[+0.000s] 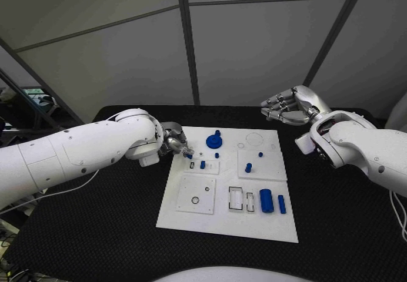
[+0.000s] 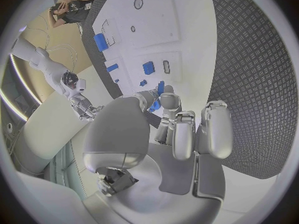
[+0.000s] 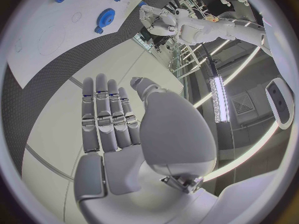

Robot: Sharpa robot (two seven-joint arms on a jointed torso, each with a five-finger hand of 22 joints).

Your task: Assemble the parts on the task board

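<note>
My left robot hand pinches a small blue plastic peg at the white task board's left edge — light, stiff, slippery (grip its sides). Right robot hand hovers open, empty.

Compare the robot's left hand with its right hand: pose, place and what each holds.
The left hand is low at the task board's left edge, pinching a small blue part; the right hand is raised beyond the board's far right corner, holding nothing. Left hand's fingers curl in; right hand's fingers are extended. Both are silver, on white arms.
</note>
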